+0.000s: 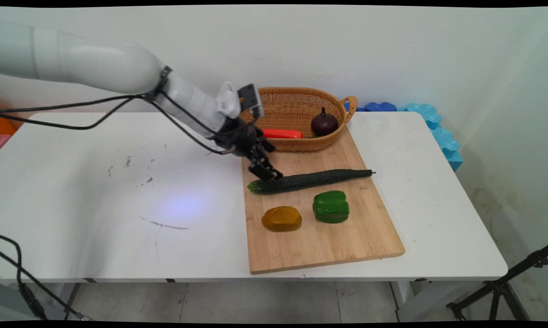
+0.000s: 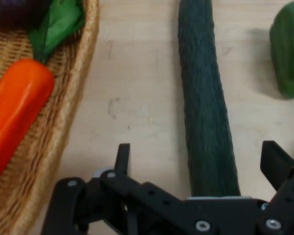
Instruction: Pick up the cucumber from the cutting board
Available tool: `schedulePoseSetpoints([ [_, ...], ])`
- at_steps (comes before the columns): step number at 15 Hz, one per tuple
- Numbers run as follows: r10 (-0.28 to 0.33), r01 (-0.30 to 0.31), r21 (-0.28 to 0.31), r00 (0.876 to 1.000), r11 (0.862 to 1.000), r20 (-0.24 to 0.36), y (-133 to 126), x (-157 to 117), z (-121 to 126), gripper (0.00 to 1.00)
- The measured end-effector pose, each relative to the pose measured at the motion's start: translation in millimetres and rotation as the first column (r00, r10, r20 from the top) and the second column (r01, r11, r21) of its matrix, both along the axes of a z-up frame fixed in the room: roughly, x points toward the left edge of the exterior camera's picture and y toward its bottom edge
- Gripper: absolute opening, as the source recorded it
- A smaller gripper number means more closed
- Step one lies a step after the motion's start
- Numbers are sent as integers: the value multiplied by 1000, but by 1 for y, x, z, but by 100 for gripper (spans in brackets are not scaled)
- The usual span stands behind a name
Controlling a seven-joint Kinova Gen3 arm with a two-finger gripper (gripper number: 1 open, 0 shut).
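1. On the wooden cutting board point(image 1: 328, 237), near its left edge, the black gripper point(image 1: 267, 174) is hanging low over the stem-less end of the cucumber point(image 1: 310, 180); in the hand view its fingers point(image 2: 121, 157) are standing spread, one on each side of the cucumber point(image 2: 206, 122), not touching it.
2. Cucumber: long, dark green, lying across the board from left to right, between the basket and the two smaller vegetables.
3. Green pepper point(image 1: 331, 206): sitting on the board just in front of the cucumber, apart from it.
4. Yellow-brown potato point(image 1: 281, 218): lying to the left of the pepper, near it.
5. Wicker basket point(image 1: 296, 98): standing at the board's far end, holding an orange carrot point(image 1: 283, 134) and a dark purple onion point(image 1: 324, 123).
6. White table point(image 1: 96, 205): carrying the board.
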State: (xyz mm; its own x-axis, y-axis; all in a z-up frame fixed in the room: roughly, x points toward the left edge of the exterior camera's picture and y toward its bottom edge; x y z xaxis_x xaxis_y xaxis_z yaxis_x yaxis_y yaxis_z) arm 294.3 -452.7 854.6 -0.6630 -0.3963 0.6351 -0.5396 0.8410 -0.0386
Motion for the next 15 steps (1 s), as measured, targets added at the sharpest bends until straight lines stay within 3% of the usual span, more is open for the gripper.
schedulePoseSetpoints([
  [6,11,-11,18,1000,1000,5,-16,-30,-21,100],
  [15,13,-14,46,1000,999,21,-23,-49,-42,100],
])
